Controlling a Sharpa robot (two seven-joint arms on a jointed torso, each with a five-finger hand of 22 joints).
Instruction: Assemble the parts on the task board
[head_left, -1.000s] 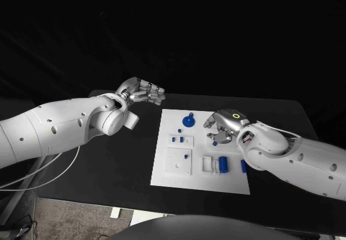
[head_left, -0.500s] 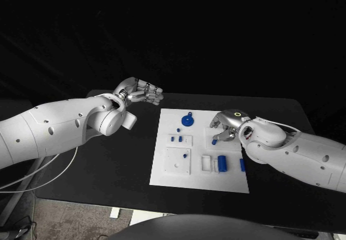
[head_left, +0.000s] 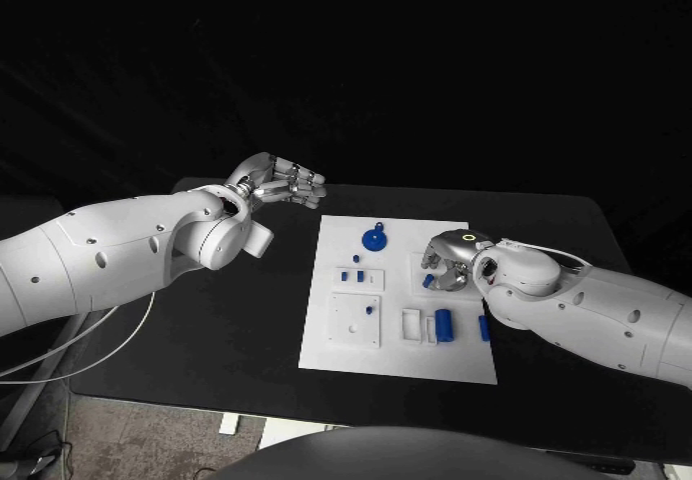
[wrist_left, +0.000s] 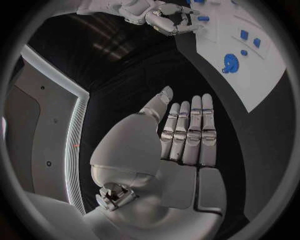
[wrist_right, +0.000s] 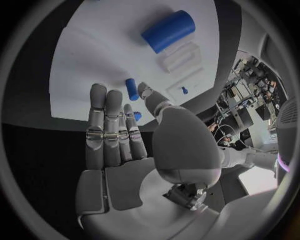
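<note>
- The task board (head_left: 335, 352), a white rectangular plate, is seen at the centre of the frame on the black surface (head_left: 231, 320).
- Small blue parts (head_left: 374, 240) are scattered across it.
- The left hand (head_left: 278, 182) is released, upper left.
- The right hand (head_left: 444, 262) is spread, grasping nothing, over the board's right edge.

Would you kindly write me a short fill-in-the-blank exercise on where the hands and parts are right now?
1. The right hand hovers over the white ____.
2. The left hand holds ____.
3. The round part and the cylinder are both ____ in colour.

Missing words: board; nothing; blue
</note>
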